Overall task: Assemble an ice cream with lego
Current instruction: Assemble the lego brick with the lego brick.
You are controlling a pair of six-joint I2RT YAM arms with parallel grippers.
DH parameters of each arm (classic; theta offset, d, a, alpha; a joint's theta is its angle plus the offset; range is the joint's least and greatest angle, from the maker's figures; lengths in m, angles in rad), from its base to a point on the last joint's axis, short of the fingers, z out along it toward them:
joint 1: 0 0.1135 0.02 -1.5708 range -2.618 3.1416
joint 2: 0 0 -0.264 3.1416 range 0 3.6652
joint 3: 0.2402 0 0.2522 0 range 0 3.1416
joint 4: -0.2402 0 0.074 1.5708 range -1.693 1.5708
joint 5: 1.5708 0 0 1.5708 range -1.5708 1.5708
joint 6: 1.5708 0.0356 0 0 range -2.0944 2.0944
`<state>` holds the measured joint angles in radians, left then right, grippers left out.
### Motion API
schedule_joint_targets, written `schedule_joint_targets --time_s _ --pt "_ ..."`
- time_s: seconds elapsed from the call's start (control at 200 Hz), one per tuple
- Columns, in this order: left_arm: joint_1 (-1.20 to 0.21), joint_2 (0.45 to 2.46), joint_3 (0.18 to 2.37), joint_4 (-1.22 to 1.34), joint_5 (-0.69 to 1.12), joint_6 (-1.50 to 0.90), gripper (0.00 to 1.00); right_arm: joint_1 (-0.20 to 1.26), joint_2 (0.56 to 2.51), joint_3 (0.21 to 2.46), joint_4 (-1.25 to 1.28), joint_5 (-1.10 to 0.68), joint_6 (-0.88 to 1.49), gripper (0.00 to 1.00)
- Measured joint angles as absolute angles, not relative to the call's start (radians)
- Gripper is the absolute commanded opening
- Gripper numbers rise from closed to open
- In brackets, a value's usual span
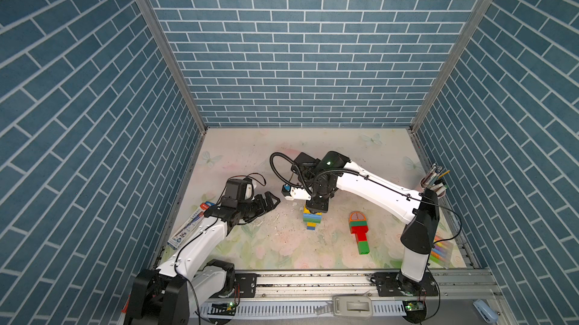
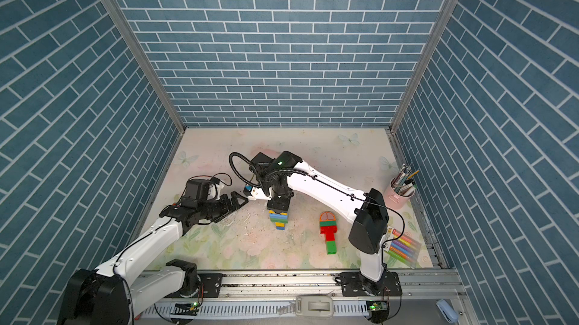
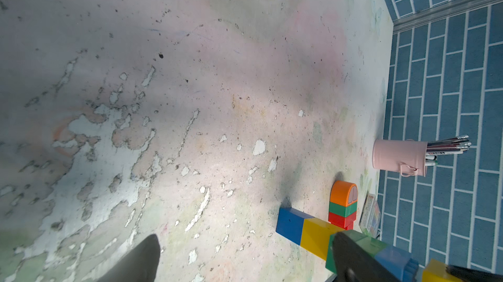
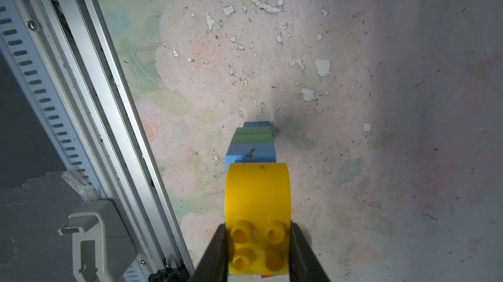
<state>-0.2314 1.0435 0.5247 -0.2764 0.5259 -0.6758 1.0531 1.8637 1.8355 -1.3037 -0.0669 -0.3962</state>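
right claw [image 4: 258, 250] clamped on yellow round-topped studded lego piece [image 4: 257, 199], fingers pressing both its sides. piece held directly over upright stack of blue, yellow and green plastic bricks [image 1: 312, 220] standing mid worn floral surface [image 1: 275, 245]; fully seated or not, cannot tell. left claw [image 1: 269, 202] spread wide, empty, hovering just left of stack, not touching. second lego build [image 1: 359, 232], orange round top with green and red bricks, lies flat right of stack, apart from both claws.
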Motion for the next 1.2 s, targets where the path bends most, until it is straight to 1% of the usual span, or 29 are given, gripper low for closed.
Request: schedule_joint_targets --time_s 0.835,1.2 --pt "-0.227 1.043 0.525 -0.282 0.526 -0.667 1.0 1.054 1.867 1.834 -1.309 -0.068 -0.37 0.0" --pt "-0.227 1.038 0.525 -0.286 0.526 -0.662 1.0 1.054 1.867 1.828 -1.309 -0.094 -0.37 0.0"
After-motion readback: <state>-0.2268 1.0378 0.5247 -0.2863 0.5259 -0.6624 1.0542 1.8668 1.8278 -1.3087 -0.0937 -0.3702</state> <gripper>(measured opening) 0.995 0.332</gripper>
